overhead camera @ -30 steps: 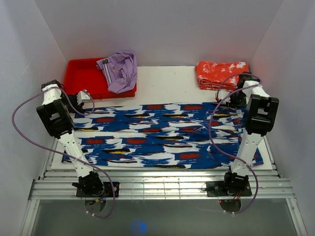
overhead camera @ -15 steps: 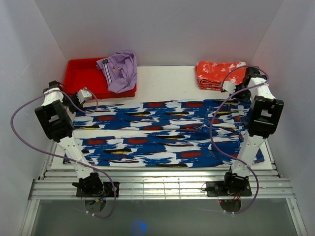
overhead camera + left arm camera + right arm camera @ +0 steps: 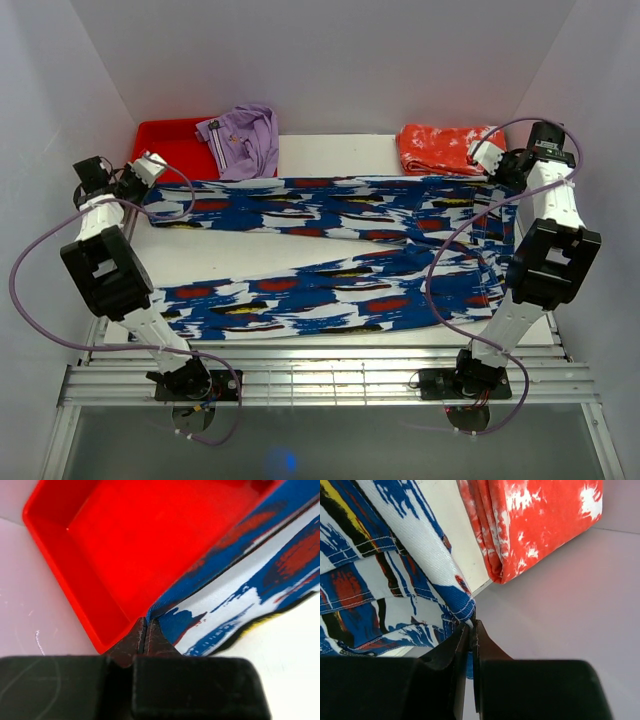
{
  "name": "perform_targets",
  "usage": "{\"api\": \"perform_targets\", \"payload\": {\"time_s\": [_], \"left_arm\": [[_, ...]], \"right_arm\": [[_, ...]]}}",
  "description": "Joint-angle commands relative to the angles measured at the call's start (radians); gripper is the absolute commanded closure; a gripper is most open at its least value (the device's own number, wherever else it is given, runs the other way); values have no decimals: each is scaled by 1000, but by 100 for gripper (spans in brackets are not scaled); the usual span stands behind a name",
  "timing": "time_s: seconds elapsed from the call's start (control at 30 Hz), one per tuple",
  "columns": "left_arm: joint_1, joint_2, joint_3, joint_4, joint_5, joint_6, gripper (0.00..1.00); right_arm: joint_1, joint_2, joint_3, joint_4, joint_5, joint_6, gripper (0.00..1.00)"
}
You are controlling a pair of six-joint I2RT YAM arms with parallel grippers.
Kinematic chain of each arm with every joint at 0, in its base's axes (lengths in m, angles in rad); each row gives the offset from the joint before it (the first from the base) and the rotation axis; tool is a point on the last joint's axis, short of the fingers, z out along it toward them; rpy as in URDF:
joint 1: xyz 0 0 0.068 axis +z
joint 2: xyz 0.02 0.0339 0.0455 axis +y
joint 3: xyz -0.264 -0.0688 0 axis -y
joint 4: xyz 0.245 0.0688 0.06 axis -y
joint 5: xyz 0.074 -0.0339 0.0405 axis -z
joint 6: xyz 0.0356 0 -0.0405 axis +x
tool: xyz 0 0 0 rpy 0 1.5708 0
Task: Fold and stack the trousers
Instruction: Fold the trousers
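The trousers [image 3: 320, 250], in a blue, white and black streaked print with red patches, lie spread across the white table. Their far edge is lifted and stretched between my two grippers. My left gripper [image 3: 150, 168] is shut on the far left corner of the trousers [image 3: 210, 610], held above the red bin. My right gripper [image 3: 490, 160] is shut on the far right corner of the trousers [image 3: 420, 560], beside the orange-red garment. The near leg [image 3: 330, 300] still rests on the table.
A red bin [image 3: 175, 145] stands at the back left with a lilac garment [image 3: 245, 140] draped over its right rim. A folded orange-red garment with white splotches [image 3: 440, 148] lies at the back right. White walls close in on both sides.
Both grippers have lifted the far edge of the trousers and carried it up and toward the back. The far leg now hangs stretched between them, baring table under it.
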Motion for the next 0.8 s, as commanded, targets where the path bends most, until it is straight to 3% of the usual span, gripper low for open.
{"api": "perform_targets", "payload": {"time_s": [0.0, 0.17, 0.4, 0.57, 0.77], "left_arm": [[58, -25, 53, 202, -65, -213, 100], [60, 6, 136, 219, -63, -299, 100], [69, 62, 301, 278, -106, -412, 100], [67, 58, 387, 367, -13, -556, 100], [32, 102, 506, 463, -43, -631, 100]], "right_arm": [[-43, -50, -34, 192, 75, 43, 92], [-80, -110, -152, 369, 44, 63, 92], [-117, -113, -82, 443, 6, 250, 92], [-163, -128, -97, 540, -19, 378, 92], [-196, -130, -135, 551, -22, 459, 92]]}}
